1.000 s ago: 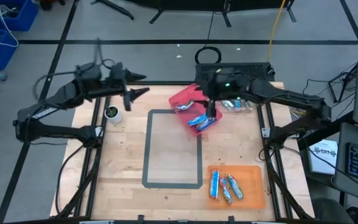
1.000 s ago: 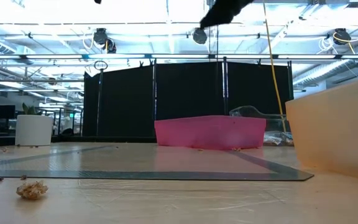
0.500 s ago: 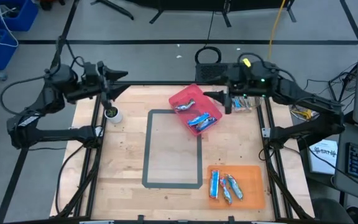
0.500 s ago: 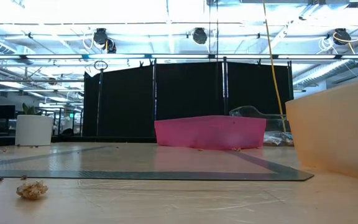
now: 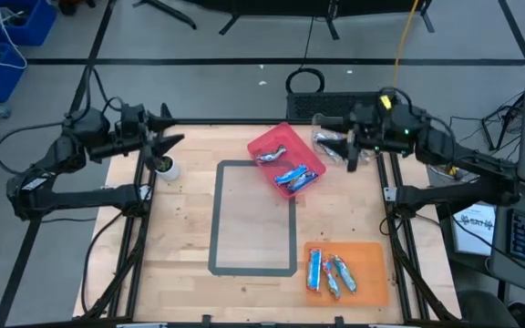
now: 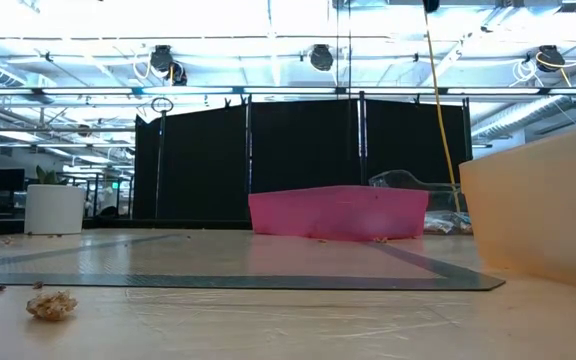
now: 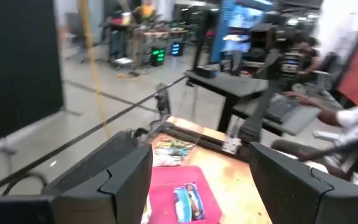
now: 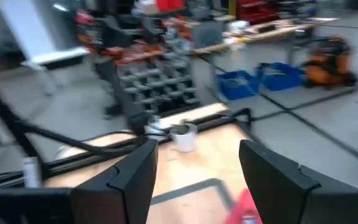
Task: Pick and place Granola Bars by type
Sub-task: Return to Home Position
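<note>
The right tool (image 5: 349,151), spread and empty, hung just beside the pink bin (image 5: 266,140); the left tool (image 5: 167,133), likewise spread, hung well apart, near the white cup (image 5: 164,167).

Bin (image 5: 268,142) far centre-right with bars (image 5: 291,175) in it, tray (image 5: 373,256) near right holding more bars (image 5: 330,273), cup (image 5: 164,166) far left, taped frame (image 5: 215,219) centre.
</note>
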